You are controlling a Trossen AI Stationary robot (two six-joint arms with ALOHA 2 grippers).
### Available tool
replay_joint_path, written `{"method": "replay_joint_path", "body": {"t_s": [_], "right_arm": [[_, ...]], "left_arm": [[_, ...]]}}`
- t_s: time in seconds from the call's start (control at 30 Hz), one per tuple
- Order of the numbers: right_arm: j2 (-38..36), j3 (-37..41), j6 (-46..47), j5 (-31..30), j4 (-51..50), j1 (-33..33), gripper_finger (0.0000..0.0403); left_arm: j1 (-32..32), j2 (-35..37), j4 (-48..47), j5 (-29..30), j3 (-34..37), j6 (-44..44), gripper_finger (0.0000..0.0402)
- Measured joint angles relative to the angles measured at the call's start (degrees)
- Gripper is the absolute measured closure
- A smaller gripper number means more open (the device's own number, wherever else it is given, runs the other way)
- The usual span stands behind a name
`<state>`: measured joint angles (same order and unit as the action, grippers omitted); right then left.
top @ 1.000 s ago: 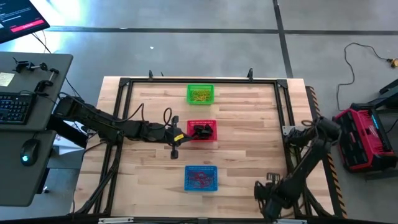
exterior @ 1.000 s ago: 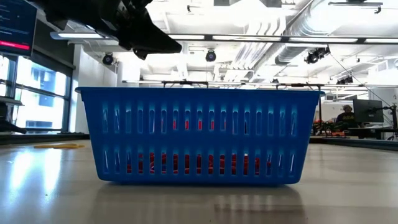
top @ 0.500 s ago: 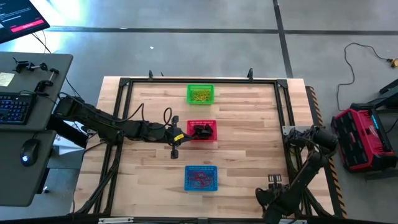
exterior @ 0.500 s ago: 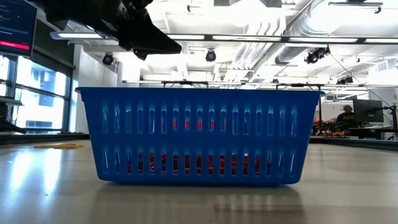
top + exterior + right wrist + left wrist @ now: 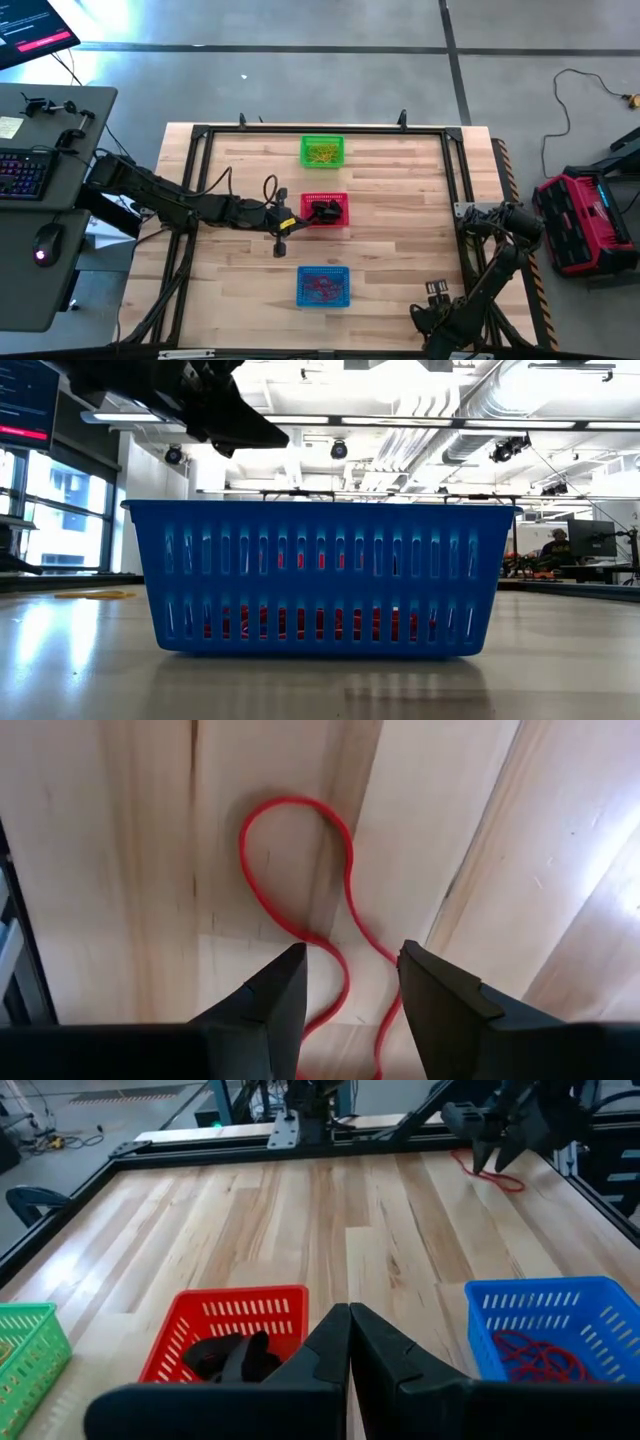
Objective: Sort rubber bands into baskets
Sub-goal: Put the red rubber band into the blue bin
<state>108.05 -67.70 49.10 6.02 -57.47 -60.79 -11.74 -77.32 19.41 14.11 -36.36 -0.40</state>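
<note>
Right gripper (image 5: pixel 345 985) is hovering spread over a red band (image 5: pixel 300 870) near the table's (image 5: pixel 400 250) front right corner. Left gripper (image 5: pixel 350 1342) is hovering pressed together beside the red basket (image 5: pixel 324 209), open wood all around.

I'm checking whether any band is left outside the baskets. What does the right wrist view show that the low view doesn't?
Only the right wrist view: a red rubber band lying loose on the bare wooden table, with the open right gripper just above it. Only the low view: the blue basket side-on, red bands showing through its slots, a dark arm overhead. Both share the tabletop.
</note>
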Motion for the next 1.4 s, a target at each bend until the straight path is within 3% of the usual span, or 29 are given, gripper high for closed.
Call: {"method": "replay_joint_path", "body": {"t_s": [0.37,0.67,0.77,1.07,1.4], "right_arm": [[-0.26,2.36,-1.19,2.01,4.16,1.17,0.0274],[-0.12,2.52,-3.05,5.96,4.09,5.30,0.0383],[-0.69,2.59,-2.90,5.68,4.23,5.65,0.0394],[-6.63,1.08,-2.62,-5.06,3.97,9.35,0.0401],[-14.62,0.98,-4.15,-25.32,4.51,14.17,0.0403]], "left_arm": [[-0.45,0.00,-0.36,0.00,0.00,0.04,0.0401],[-0.45,0.61,-2.11,0.00,0.00,0.55,0.0401],[-0.45,1.36,-2.81,0.01,0.00,0.27,0.0401],[-0.45,2.67,-3.11,0.19,-0.02,-0.32,0.0401],[-0.45,2.67,-3.20,0.20,-0.02,-0.90,0.0401]]}}
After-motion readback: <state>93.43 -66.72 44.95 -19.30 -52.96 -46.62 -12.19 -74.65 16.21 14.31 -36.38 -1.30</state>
